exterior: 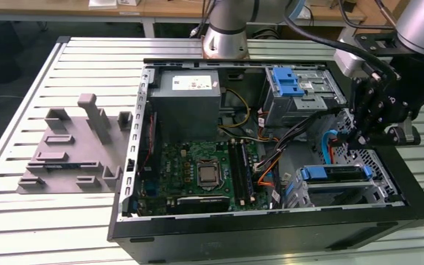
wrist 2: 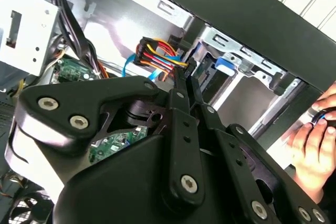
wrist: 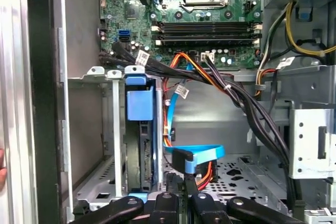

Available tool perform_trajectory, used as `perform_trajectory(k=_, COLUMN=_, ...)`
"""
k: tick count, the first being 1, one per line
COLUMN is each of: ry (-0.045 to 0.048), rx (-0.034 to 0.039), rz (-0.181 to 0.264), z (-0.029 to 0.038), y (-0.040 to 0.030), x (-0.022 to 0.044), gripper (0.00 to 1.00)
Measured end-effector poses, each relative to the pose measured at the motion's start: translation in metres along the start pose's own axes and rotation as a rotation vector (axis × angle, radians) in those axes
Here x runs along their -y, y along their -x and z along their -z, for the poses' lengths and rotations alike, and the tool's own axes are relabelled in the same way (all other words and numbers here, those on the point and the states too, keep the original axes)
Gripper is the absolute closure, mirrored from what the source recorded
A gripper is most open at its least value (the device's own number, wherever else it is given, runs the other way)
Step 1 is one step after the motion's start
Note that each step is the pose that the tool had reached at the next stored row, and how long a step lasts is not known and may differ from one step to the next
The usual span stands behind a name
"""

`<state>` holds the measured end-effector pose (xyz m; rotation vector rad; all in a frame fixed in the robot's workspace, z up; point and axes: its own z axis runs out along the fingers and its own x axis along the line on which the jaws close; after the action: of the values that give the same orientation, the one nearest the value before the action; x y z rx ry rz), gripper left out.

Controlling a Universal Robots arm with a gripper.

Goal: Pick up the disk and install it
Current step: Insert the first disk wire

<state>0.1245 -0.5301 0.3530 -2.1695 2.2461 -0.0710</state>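
One disk [exterior: 333,173] in view: silver body in a blue carrier frame, sitting in the drive cage [exterior: 380,165] toward the exterior view's right, low in the frame, inside the open computer case [exterior: 271,232]. In the first wrist view the disk [wrist: 140,140] stands on edge between the cage rails, blue tab outward. It looks fully seated, though I cannot confirm the latch.

Hand [exterior: 352,144] hangs above the cage, near the disk but not touching it. In the second wrist view the hand [wrist 2: 186,74] has its fingertips pressed together with nothing between them: clenched and empty. In the first wrist view the hand [wrist: 181,182] points at the blue flat cable [wrist: 197,157] just beside the disk.

Handling judgement:
- Stiff and fairly dense for its size; it will not flex.
- Metal faces likely slick; the plastic frame gives better purchase.
- Shock-sensitive, so no dropping or forcing.
- Best hold: the blue frame edges or tab, not the labelled face or the connector end.

Grey slotted stand [exterior: 72,152] sits on the surface [exterior: 20,221] at the exterior view's left. A person's fingers [wrist 2: 315,137] show beyond the case wall in the second wrist view.
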Motion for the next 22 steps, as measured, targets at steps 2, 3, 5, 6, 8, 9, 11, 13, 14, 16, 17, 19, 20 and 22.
perform_trajectory(k=2, ry=-0.0002, rx=-0.0073, rz=0.0, z=-0.0004, y=-0.0013, x=0.0, gripper=0.84)
perform_trajectory(k=3, ry=-0.0001, rx=-0.0138, rz=0.001, z=-0.0004, y=-0.0013, x=0.0, gripper=0.84)
perform_trajectory(k=5, ry=0.003, rx=-0.0169, rz=0.001, z=-0.0007, y=-0.0014, x=0.0, gripper=0.84)
perform_trajectory(k=6, ry=0.0045, rx=-0.0169, rz=0.0, z=-0.0008, y=-0.0014, x=0.0, gripper=0.84)
perform_trajectory(k=8, ry=0.0063, rx=-0.0169, rz=0.001, z=-0.0012, y=-0.0014, x=-0.0001, gripper=0.84)
perform_trajectory(k=9, ry=0.0067, rx=-0.0168, rz=0.0, z=-0.0013, y=-0.0014, x=-0.0002, gripper=0.84)
perform_trajectory(k=11, ry=0.0081, rx=-0.0165, rz=0.0, z=-0.0016, y=-0.0015, x=-0.0002, gripper=0.84)
perform_trajectory(k=13, ry=0.0102, rx=-0.0166, rz=0.001, z=-0.0018, y=-0.0027, x=-0.0002, gripper=0.84)
perform_trajectory(k=14, ry=0.0107, rx=-0.0167, rz=0.001, z=-0.0018, y=-0.0038, x=-0.0001, gripper=0.84)
perform_trajectory(k=16, ry=0.0109, rx=-0.0162, rz=0.001, z=-0.0021, y=-0.0068, x=-0.0001, gripper=0.84)
perform_trajectory(k=17, ry=0.0109, rx=-0.0158, rz=0.001, z=-0.0022, y=-0.0085, x=0.0, gripper=0.84)
perform_trajectory(k=19, ry=0.011, rx=-0.0157, rz=0.001, z=-0.0025, y=-0.0114, x=-0.0011, gripper=0.84)
perform_trajectory(k=20, ry=0.011, rx=-0.0154, rz=0.001, z=-0.0028, y=-0.0119, x=-0.0029, gripper=0.84)
perform_trajectory(k=22, ry=0.0109, rx=-0.0156, rz=0.001, z=-0.003, y=-0.0124, x=-0.0062, gripper=0.84)
